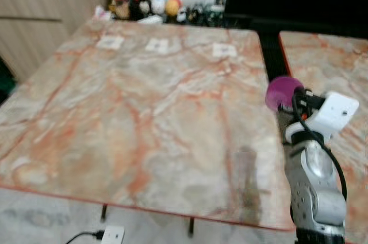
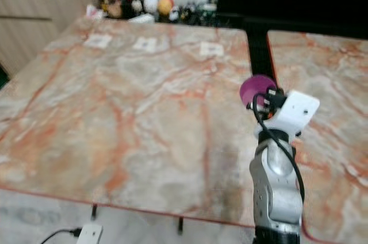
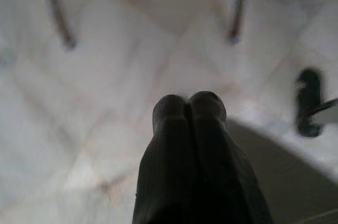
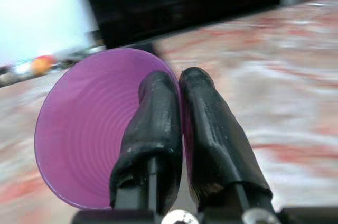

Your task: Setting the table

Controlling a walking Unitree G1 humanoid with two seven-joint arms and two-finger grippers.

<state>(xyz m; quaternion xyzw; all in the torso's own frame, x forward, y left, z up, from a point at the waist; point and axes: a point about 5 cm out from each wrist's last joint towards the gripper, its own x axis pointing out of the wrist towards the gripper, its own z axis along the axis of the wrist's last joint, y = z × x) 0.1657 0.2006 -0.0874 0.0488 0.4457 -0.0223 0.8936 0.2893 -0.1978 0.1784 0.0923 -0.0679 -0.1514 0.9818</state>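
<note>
**Purple cup pinched by its wall, held over the gap between two benches**

While gripped by one side only, best carried level and slowly. Right pincer [image 4: 177, 129] clenched on the rim wall of a purple cup [image 4: 87, 129], one finger inside, one outside. Cup [image 1: 283, 91] raised at about three o'clock from the centre of the marble bench [image 1: 144, 111], above its right edge and the dark gap before a second bench [image 2: 328, 94] at the right. Not yet set down.

For a clean placing, as a judgement: swing toward ten o'clock so the cup comes fully over the near bench, turn the wrist until the mouth faces up, lower until the base touches the marble, only then release. Thin wall and a one-sided grip: likely to tip or slip if released early or askew. Edge near the gap best avoided.

Cup interior ribbed and bare, nothing inside. Three small white cards [image 1: 158, 44] in a row toward twelve o'clock, possibly place markers. Toy figures [image 1: 144, 7] beyond the far edge.

Left pincer [image 3: 188, 109] closed on nothing, hanging idle over pale floor.
</note>
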